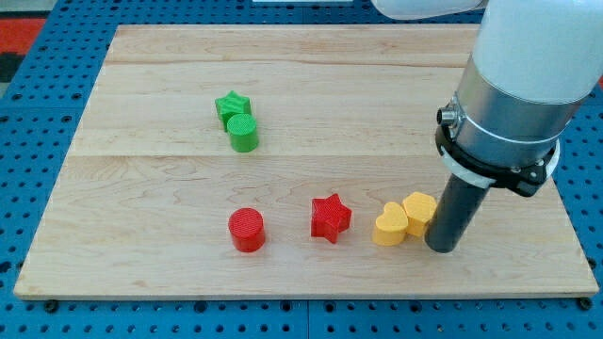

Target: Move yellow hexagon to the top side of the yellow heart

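The yellow heart point(389, 226) lies near the board's bottom right. The yellow hexagon point(420, 210) touches the heart on its upper right side. My tip point(441, 247) rests on the board just right of and slightly below the hexagon, with the dark rod against or very close to the hexagon's right edge. The arm's grey and white body rises above it toward the view's top right.
A red star point(331, 217) sits left of the heart and a red cylinder point(247, 230) farther left. A green star point(231, 105) and a green cylinder point(243, 133) touch at the upper left. The wooden board point(283, 75) lies on a blue pegboard.
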Motion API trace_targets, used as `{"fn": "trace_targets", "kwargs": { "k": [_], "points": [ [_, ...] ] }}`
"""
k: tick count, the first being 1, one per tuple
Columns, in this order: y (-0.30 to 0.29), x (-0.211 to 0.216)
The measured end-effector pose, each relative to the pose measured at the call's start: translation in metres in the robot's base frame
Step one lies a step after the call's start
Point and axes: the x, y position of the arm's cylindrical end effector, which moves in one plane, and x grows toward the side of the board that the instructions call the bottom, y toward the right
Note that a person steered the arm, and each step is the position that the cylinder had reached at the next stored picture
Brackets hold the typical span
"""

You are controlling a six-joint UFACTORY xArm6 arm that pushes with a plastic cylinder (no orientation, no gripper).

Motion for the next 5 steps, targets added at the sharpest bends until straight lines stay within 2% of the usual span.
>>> {"fn": "trace_targets", "kwargs": {
  "k": [1,2,3,4,5],
  "points": [
    [0.0,0.0],
    [0.01,-0.024],
    [-0.02,-0.041],
    [-0.012,-0.059],
    [0.018,-0.045]
  ]
}}
